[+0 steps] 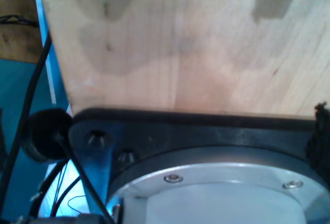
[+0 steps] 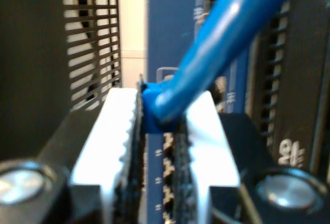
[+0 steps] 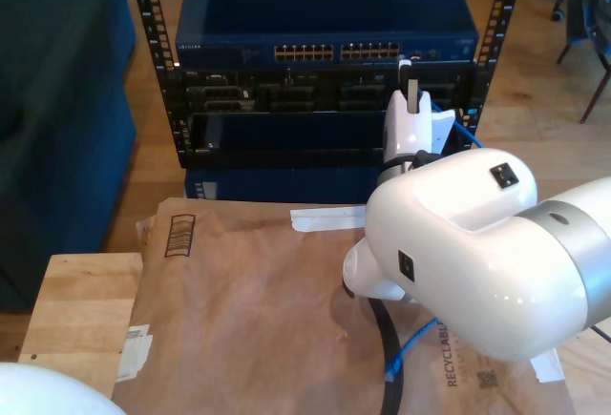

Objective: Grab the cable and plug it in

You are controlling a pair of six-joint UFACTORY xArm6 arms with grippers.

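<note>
My second gripper [image 2: 161,126] pinches the thin, bright blue, flexible network cable [image 2: 216,44] between its white toothed fingers [image 2: 116,131]. Its small blue plug end sits wedged at the fingertips, and the glossy round cord rises away towards one o'clock in the second wrist view. Behind the plug stands the dark blue network switch with rows of ports [image 3: 325,14].

In the exterior view the second gripper [image 3: 412,100] points at twelve o'clock towards that switch, which is mounted in the black metal rack [image 3: 162,72]. A short blue stretch shows just beside the gripper at three o'clock. The cable's other end [image 3: 406,348] lies on the brown paper sheet [image 3: 248,300] at about five o'clock from centre, ending in a small blue plug.

The first wrist view looks along a pale wooden board [image 1: 180,44]; my first gripper's jaws stand wide open.
</note>
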